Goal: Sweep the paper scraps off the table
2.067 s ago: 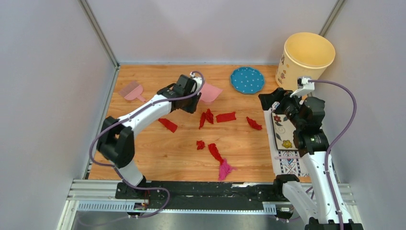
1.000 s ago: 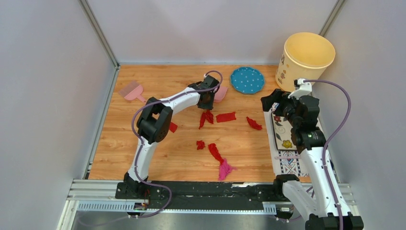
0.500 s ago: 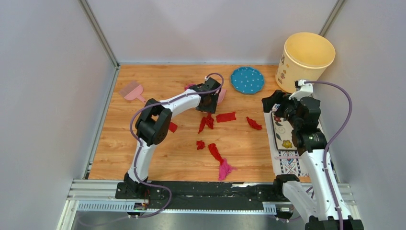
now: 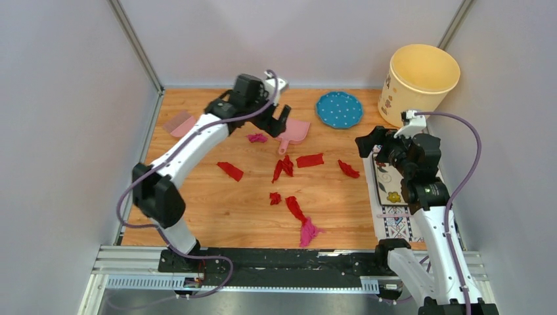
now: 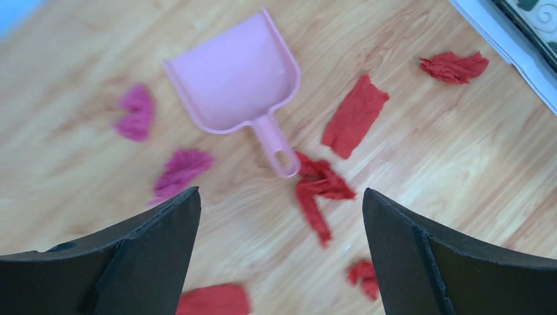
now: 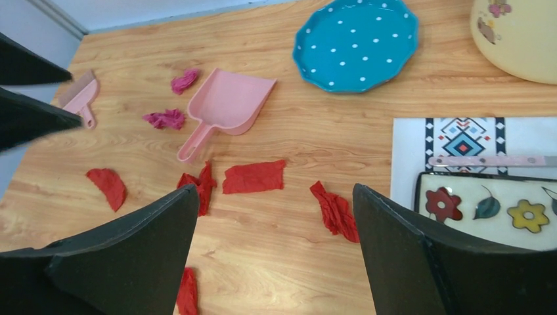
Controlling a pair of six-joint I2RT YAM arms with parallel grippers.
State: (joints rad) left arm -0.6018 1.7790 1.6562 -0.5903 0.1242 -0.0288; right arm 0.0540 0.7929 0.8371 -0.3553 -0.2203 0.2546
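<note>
Orange-brown wood planks make up the table (image 4: 197, 216), and the pale pink dustpan (image 4: 298, 129) lying flat on its far half, handle pointing back toward the arm bases, is the marker for everything else. Well to the right of the dustpan, at the far right corner, stands a cream-yellow bucket (image 4: 420, 82). Right of the dustpan and nearer the arm bases lies a white patterned placemat (image 4: 396, 216) bearing a dark-rimmed tray (image 6: 486, 203) painted with flowers. Just right of the dustpan and slightly farther back sits a blue dotted plate (image 4: 339, 109).

The left gripper (image 4: 278, 119) hangs above the dustpan's left edge, jaws spread wide with nothing between them. The right gripper (image 4: 368, 141) hovers well to the dustpan's right, over the placemat's far end, likewise spread wide and empty.

Well to the left of the dustpan, by the left wall, lies a pale pink hand brush (image 4: 178, 123).

The paper scraps (image 4: 310, 160) all lie on the wood. Two magenta wads (image 6: 165, 119) sit just left of the dustpan. A twisted red piece (image 5: 318, 187) lies just beside the handle's tip, a flat red strip next to it. One crumpled red bit (image 4: 348, 168) lies to the near right of the dustpan, another (image 4: 230, 170) to its near left. Farther toward the bases are a small red wad (image 4: 275, 197), a long red strip (image 4: 295, 209) and a magenta tuft (image 4: 308, 231)
</note>
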